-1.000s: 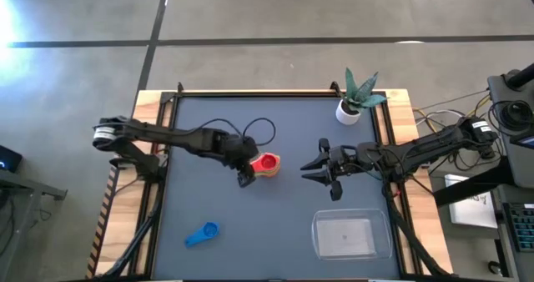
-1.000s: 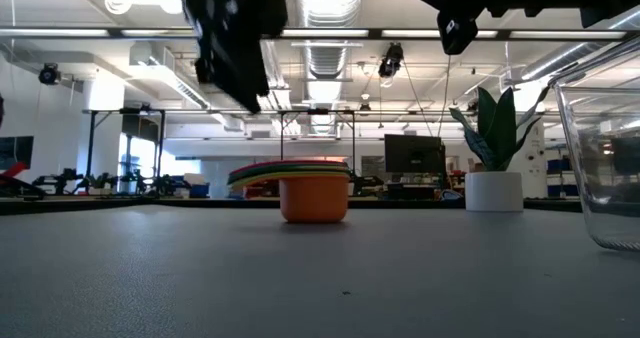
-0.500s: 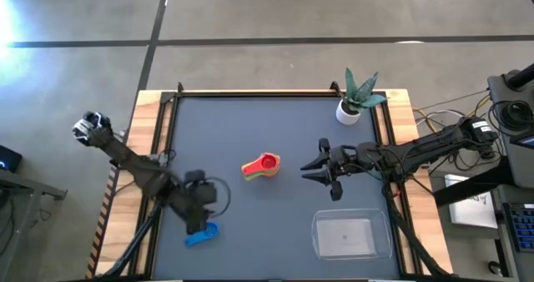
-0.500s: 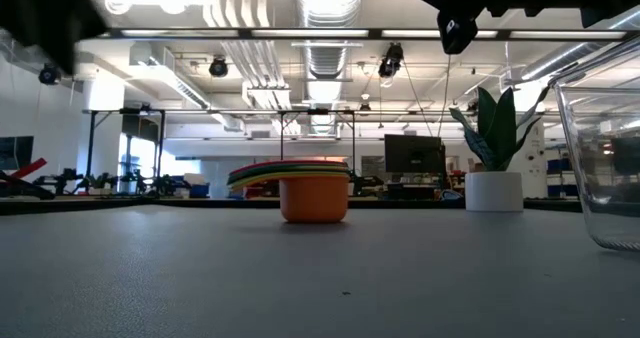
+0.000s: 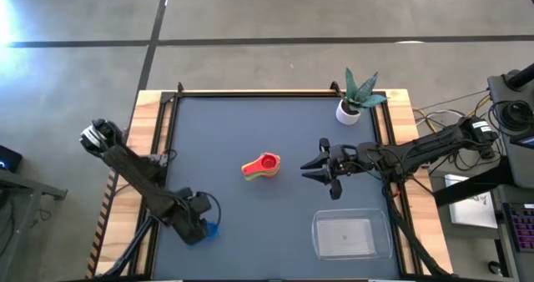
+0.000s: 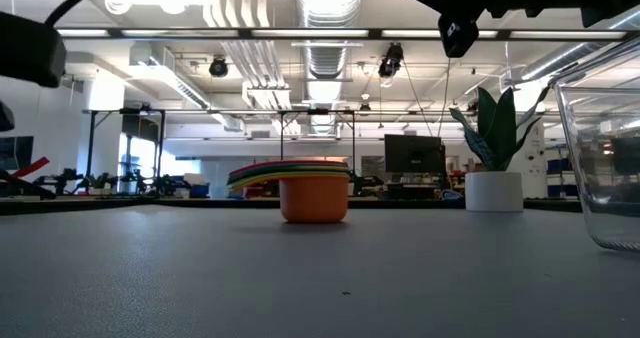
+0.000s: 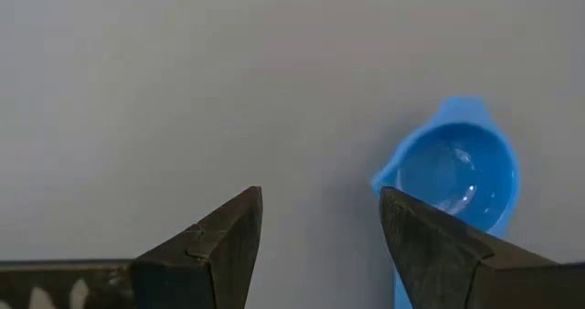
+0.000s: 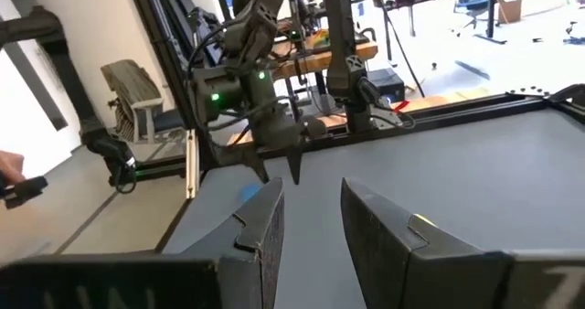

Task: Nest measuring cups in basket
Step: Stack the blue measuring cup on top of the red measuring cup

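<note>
The counter (image 5: 275,123) is a dark grey mat framed by light wood. In the low view the room behind it is a wide hall with ceiling ducts, strip lights and work benches.

A stack of measuring cups (image 5: 262,166) sits near the middle of the counter, red on top from above. The low view shows what the high view cannot: an orange cup at the bottom of the stack (image 6: 313,192) with several coloured rims layered over it. The blue cup (image 5: 211,229) lies alone at the near left, mostly covered by the left arm from above. The clear basket (image 5: 351,235) stands at the near right, well apart from both. A white plant pot (image 5: 348,111) stands at the far right.

The left end effector (image 5: 198,229) hovers low over the blue cup. Its wrist view shows its fingers parted and holding nothing, the blue cup (image 7: 452,176) lying just beside one finger (image 7: 437,245) and not between the two.

The right end effector (image 5: 310,168) waits right of the stack, fingers spread and empty. Its wrist view looks across the counter to the left arm.
</note>
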Controlling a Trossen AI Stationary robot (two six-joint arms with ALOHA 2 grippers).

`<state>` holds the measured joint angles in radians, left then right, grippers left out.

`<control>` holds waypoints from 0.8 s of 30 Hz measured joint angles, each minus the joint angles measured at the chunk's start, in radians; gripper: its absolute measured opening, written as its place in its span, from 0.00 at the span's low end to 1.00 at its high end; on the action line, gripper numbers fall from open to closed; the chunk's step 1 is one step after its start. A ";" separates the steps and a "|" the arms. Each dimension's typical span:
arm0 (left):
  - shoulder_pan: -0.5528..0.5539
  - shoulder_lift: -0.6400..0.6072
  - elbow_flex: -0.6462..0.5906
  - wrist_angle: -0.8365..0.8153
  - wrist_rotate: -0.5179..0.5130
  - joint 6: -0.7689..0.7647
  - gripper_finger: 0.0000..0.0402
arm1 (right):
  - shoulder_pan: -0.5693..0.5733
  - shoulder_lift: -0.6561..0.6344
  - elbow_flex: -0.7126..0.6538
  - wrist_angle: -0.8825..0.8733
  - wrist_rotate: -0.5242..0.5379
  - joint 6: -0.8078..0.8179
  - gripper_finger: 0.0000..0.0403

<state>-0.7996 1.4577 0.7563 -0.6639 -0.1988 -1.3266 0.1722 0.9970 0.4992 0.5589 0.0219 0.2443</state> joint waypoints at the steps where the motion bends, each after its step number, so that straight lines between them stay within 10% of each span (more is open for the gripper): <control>1: 0.000 0.013 0.000 0.011 0.008 -0.003 0.51 | 0.000 0.000 0.000 0.000 0.000 -0.001 0.25; 24: 0.017 0.034 0.111 0.019 0.080 0.026 0.51 | 0.000 0.001 0.000 -0.001 0.005 -0.008 0.25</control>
<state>-0.7823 1.4914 0.8671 -0.6449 -0.1184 -1.3006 0.1722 0.9977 0.4992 0.5579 0.0265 0.2363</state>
